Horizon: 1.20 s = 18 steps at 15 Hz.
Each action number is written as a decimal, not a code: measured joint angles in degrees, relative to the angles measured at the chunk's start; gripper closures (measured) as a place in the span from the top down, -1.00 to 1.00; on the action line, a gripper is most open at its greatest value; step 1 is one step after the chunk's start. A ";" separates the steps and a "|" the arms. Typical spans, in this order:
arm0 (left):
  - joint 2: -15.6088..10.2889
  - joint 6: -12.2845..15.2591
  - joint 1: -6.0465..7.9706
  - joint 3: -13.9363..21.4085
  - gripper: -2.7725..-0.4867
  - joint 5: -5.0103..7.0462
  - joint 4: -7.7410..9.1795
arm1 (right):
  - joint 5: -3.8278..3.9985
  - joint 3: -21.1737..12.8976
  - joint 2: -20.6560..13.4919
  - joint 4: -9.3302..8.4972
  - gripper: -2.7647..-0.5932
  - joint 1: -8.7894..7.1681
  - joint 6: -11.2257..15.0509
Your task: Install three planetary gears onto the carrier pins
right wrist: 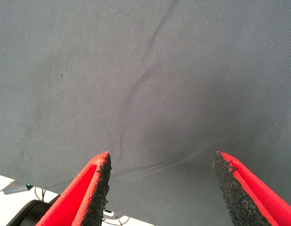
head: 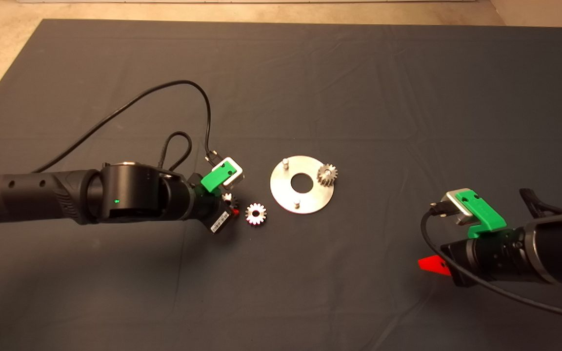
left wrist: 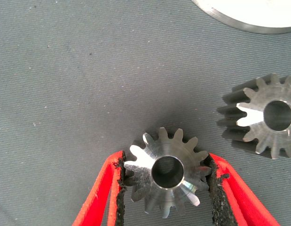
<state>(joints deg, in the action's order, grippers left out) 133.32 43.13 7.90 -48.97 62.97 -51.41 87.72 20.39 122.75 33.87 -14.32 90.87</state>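
Three planetary gears show. One gear [left wrist: 166, 172] sits between my left gripper's [left wrist: 165, 160] black pads, which touch its teeth on both sides; in the head view this gear [head: 227, 197] peeks out at the left gripper [head: 231, 208], left of the disc. A second gear [head: 256, 213] [left wrist: 265, 117] lies flat on the mat just beside it. The third gear [head: 327, 174] sits on the right side of the silver disc [head: 286, 187]. Two carrier pins [head: 285, 162] [head: 297, 204] stand bare. My right gripper [head: 432, 264] [right wrist: 161, 157] waits open at the lower right over bare mat.
The dark mat [head: 359, 87] has creases right of the disc. A black cable [head: 164, 90] loops over the mat behind the left arm. The disc's rim [left wrist: 248, 14] shows close ahead of the left gripper. Pale floor borders the mat's far and left edges.
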 joint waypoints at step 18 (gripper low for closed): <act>-2.72 -3.89 -0.40 1.40 -0.87 -0.63 -0.02 | 0.01 0.00 -6.13 -0.29 -0.06 -0.33 -3.83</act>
<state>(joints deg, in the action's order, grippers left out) 130.60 39.24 7.50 -47.57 62.34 -51.43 87.74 20.39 116.62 33.57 -14.65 87.04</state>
